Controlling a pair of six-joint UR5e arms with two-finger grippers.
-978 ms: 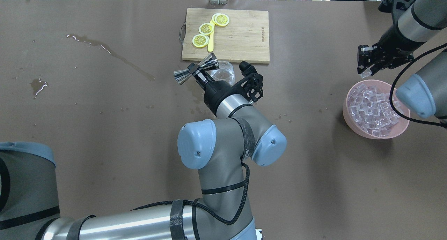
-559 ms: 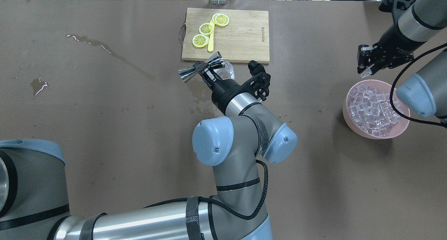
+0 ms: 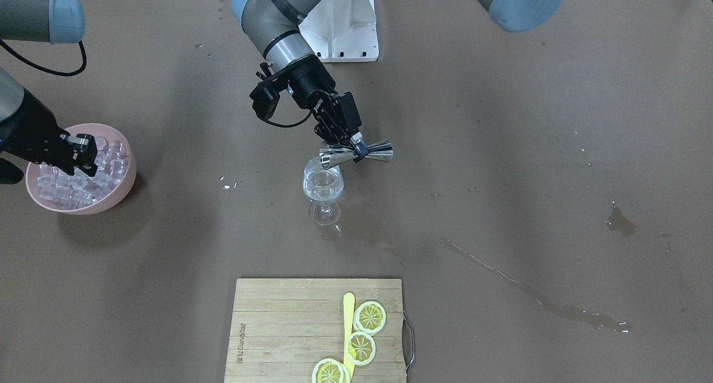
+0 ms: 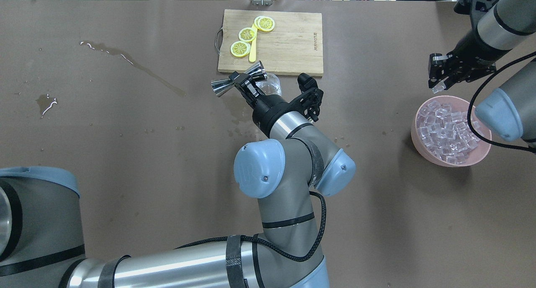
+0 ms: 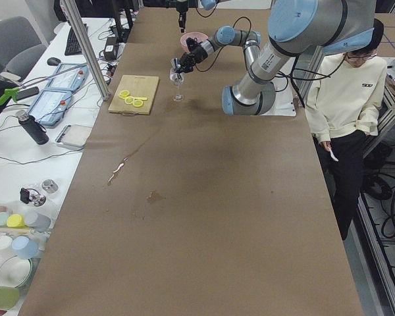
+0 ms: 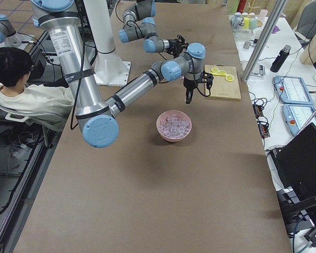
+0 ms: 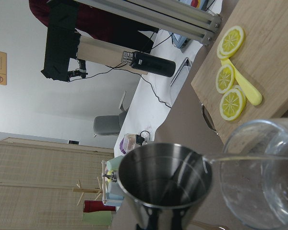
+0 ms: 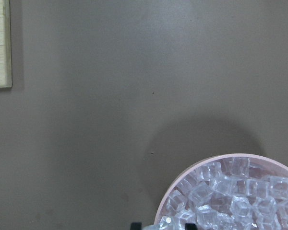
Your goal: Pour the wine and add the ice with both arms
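Pouring underway: left gripper (image 3: 356, 145) pinching tipped steel double-cone jigger (image 3: 356, 152) over clear stemmed wine glass (image 3: 323, 188); right gripper (image 4: 439, 86), pinching transparent ice cube (image 4: 438, 87), should deliver next

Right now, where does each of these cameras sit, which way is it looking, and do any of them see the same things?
Front-facing: across the table, looking down; left gripper tips a jigger over the wine glass.
Overhead: behind the robot; both arms, right gripper above the pink ice bowl.
Exterior left: table's end; left arm near, seated person beside.
Exterior right: opposite end; right arm near.
Left wrist: jigger mouth, glass rim.
Right wrist: straight down onto the bowl.
Shared: front-facing and overhead both show the cutting board with lemon slices.
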